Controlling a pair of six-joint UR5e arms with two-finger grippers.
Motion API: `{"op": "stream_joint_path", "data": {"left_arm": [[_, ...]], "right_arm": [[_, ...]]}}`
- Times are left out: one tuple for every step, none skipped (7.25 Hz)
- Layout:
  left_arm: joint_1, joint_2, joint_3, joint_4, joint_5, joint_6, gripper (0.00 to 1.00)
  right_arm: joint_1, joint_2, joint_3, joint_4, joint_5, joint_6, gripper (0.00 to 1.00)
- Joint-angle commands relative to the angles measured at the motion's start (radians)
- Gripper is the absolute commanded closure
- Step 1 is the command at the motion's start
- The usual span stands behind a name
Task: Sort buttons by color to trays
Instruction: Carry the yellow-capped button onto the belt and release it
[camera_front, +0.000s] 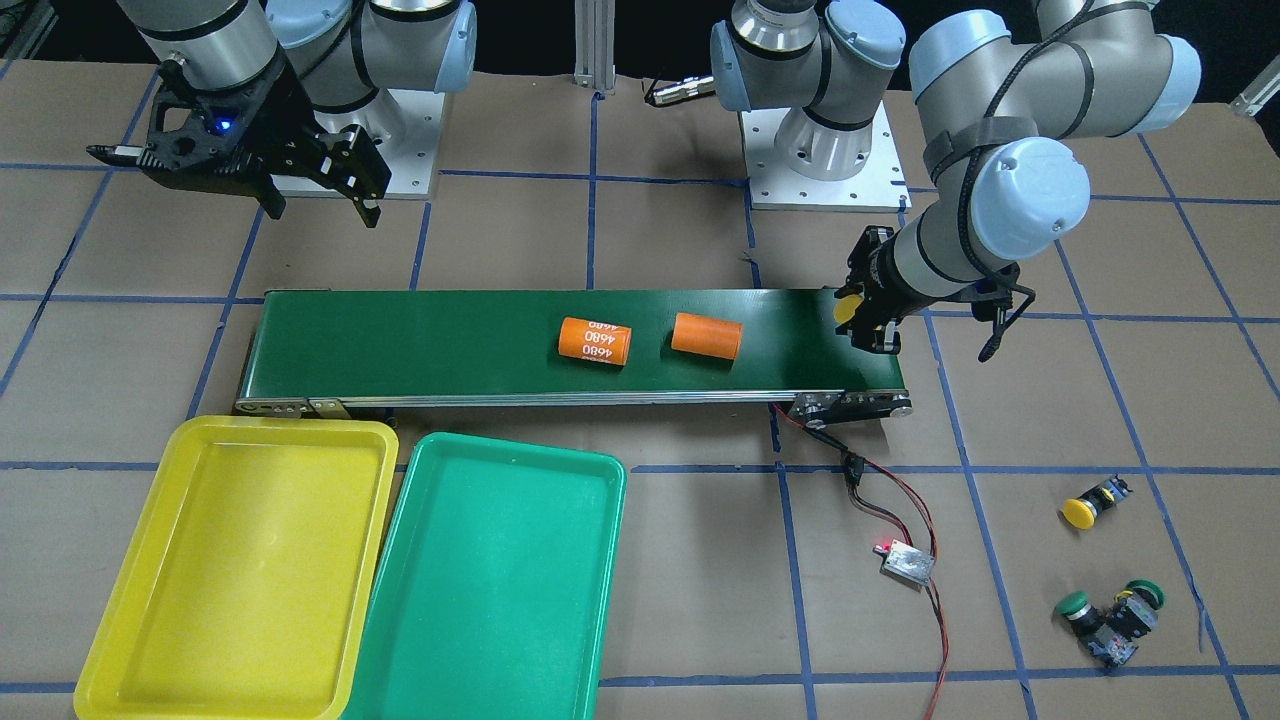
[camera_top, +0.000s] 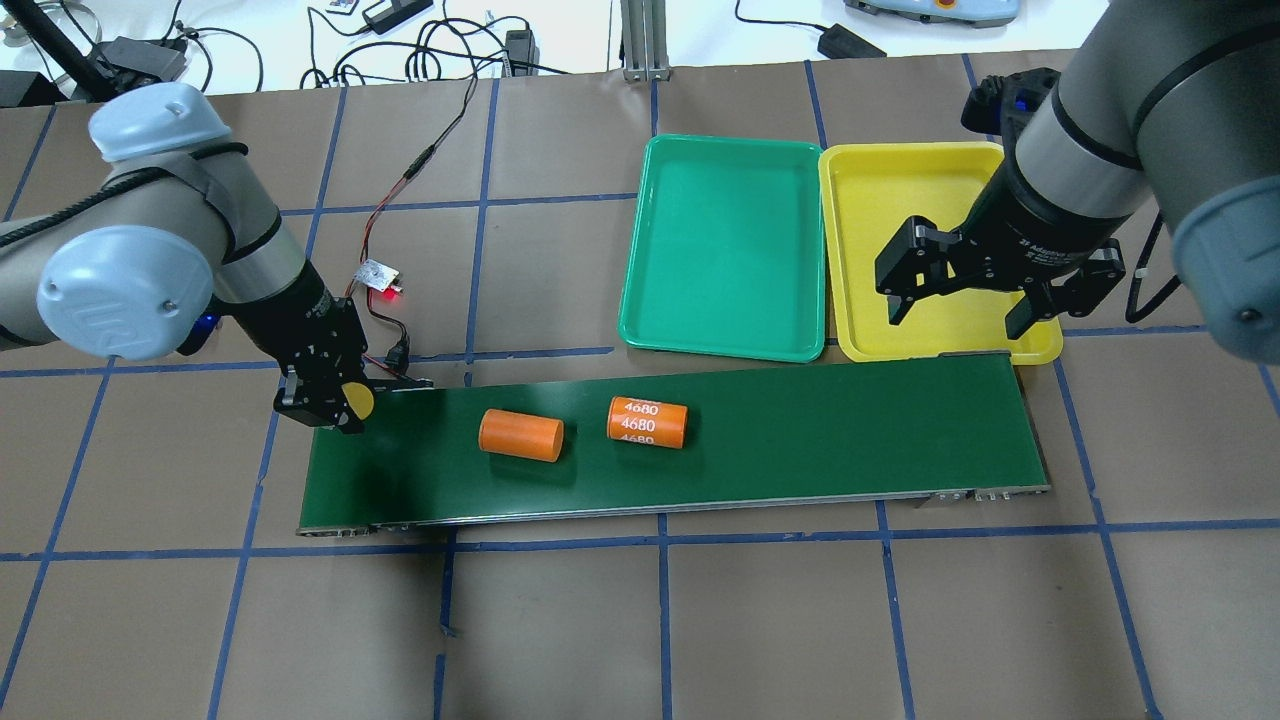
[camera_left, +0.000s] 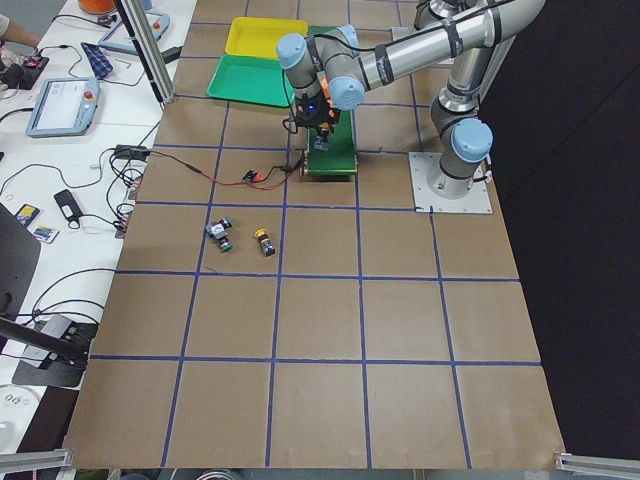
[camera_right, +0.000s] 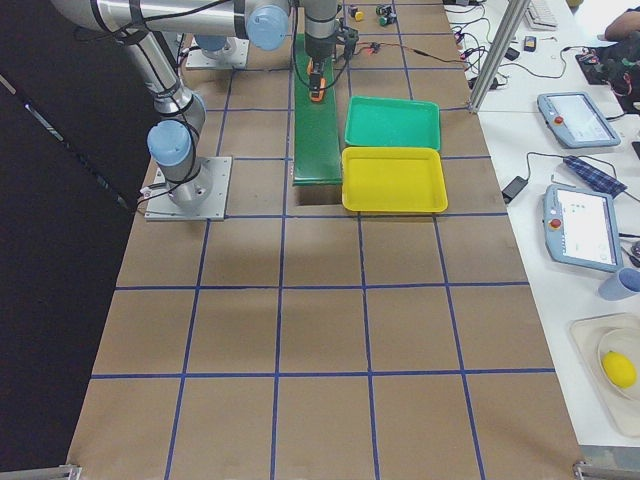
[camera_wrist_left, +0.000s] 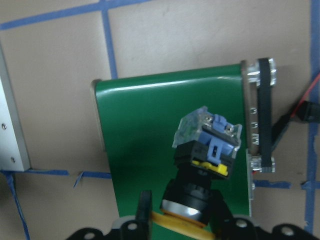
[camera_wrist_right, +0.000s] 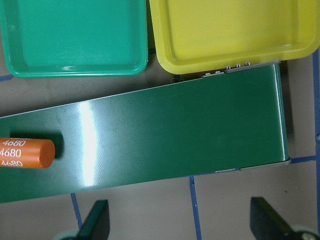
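Observation:
My left gripper (camera_top: 335, 405) is shut on a yellow button (camera_top: 357, 400) just above the left end of the green belt (camera_top: 800, 430). In the left wrist view the button (camera_wrist_left: 207, 145) hangs with its grey-blue block pointing away from me. A second yellow button (camera_front: 1085, 510) and two green buttons (camera_front: 1075, 605) (camera_front: 1145, 595) lie on the table beyond that end. The yellow tray (camera_top: 930, 210) and the green tray (camera_top: 725, 250) sit side by side behind the belt, both bare. My right gripper (camera_top: 957, 320) hovers open over the belt's right end.
Two orange cylinders (camera_top: 521, 435) (camera_top: 647, 422) lie on the belt's middle. A small circuit board (camera_front: 907, 562) with red and black wires runs from the belt's end toward the white table. Both arm bases stand on plates on my side of the belt.

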Motion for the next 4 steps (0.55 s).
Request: {"op": "stream_joint_path", "data": {"left_arm": [[-0.043, -0.021, -0.02, 0.026, 0.002, -0.094, 1.0], [-0.054, -0.03, -0.042, 0.07, 0.019, -0.095, 1.0], [-0.054, -0.033, -0.059, 0.075, 0.086, -0.089, 0.83], [-0.055, -0.035, -0.059, 0.08, 0.109, -0.094, 0.62]], "right_arm": [[0.0, -0.001, 0.001, 0.0, 0.005, 0.003, 0.0], [0.0, -0.001, -0.001, 0.0, -0.002, -0.001, 0.0], [0.0, -0.001, -0.001, -0.002, 0.004, 0.002, 0.0], [0.002, -0.003, 0.001, 0.0, 0.005, 0.003, 0.0]]}}
